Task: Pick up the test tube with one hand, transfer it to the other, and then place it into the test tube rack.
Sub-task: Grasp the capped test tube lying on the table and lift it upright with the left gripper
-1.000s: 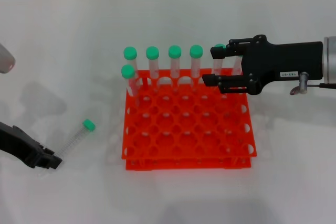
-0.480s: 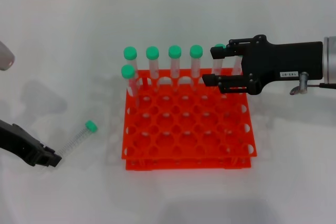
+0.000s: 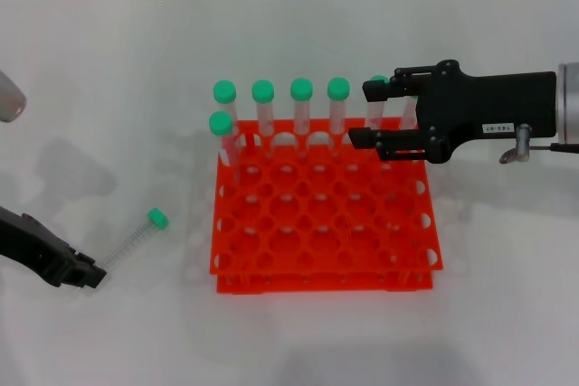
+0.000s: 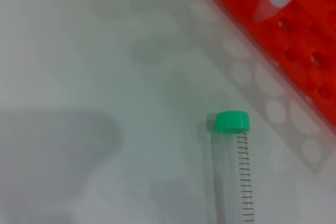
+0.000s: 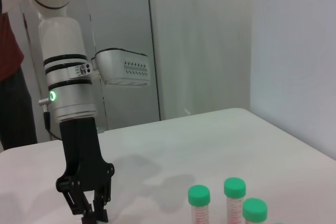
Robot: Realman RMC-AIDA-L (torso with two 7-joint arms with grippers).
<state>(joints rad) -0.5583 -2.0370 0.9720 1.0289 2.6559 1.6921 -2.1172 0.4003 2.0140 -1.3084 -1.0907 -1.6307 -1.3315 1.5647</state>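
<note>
Green-capped test tube (image 3: 136, 240) lies flat, cap toward rack (image 3: 324, 223).

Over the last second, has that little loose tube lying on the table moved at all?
Yes, slightly. The test tube lies on the table with its green cap a touch closer to the test tube rack than before. The left gripper sits at its lower end.

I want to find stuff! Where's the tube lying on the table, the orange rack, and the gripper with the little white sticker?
test tube (image 3: 134, 240), head view, clear middle.
test tube rack (image 3: 321, 259), head view, top grid.
right gripper (image 3: 359, 113), head view, between fingertips.
</note>
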